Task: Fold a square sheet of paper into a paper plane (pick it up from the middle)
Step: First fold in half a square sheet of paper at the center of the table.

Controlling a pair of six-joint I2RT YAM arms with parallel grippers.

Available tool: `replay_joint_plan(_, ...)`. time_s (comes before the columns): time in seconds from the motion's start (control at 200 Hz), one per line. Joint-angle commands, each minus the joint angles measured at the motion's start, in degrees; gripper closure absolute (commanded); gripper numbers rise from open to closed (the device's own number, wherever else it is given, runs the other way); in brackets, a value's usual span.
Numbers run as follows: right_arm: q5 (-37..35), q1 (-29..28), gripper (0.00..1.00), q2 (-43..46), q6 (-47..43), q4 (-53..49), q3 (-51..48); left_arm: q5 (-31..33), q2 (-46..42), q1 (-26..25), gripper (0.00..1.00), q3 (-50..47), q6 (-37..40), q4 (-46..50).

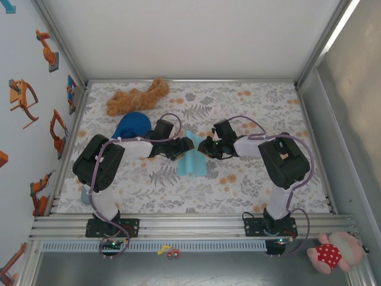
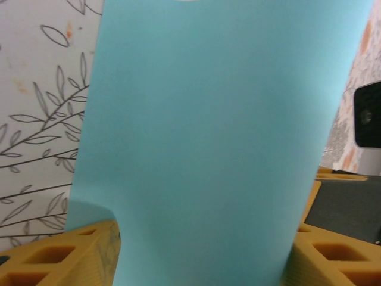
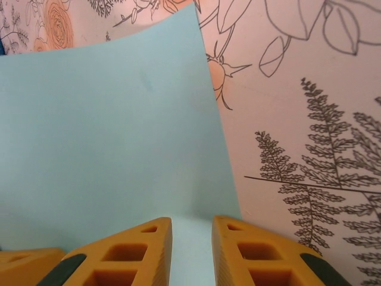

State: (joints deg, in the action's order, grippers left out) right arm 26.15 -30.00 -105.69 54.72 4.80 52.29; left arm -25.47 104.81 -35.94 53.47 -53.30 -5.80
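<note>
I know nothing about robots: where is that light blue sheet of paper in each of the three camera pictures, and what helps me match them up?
Top external: the sheet of paper sits near the picture's centre, on the table.
Left wrist: it runs as a broad band from top to bottom.
Right wrist: it covers the left half.
Shared landmark: the leaf-patterned table cover beside it.

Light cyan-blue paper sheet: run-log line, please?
light cyan-blue paper sheet | left end effector open around it | right end effector slightly open at edge
</note>
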Motion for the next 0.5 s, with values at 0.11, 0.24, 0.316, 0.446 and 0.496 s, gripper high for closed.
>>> replay_joint_plan(0.11, -1.74, -0.41, 0.75, 2.63, -1.37, -2.74, 0.16, 1.3, -1.47, 0.89, 0.48, 1.31, 5.01, 5.36)
replay_joint_plan(0.24, -4.31, 0.47, 0.73, 6.94, -4.48, -5.72, 0.14, 0.66, -3.87, 2.0, 0.6, 1.36, 7.25, 5.28)
replay_joint_plan(0.316, -4.54, 1.63, 0.7, 10.29, -5.85, -5.83, -0.61, -0.77, -6.0, 2.86, 0.64, 1.2, 8.47, 4.8)
replay_joint_plan(0.446, -1.26, 4.41, 0.61, 15.09, -6.91, -3.96, -1.74, -6.1, -10.28, 4.94, 0.68, 1.19, 9.62, 3.63)
replay_joint_plan(0.496, 1.41, 5.34, 0.56, 16.68, -6.82, -2.15, -2.25, -8.69, -12.0, 5.72, 0.68, 1.31, 9.33, 2.91)
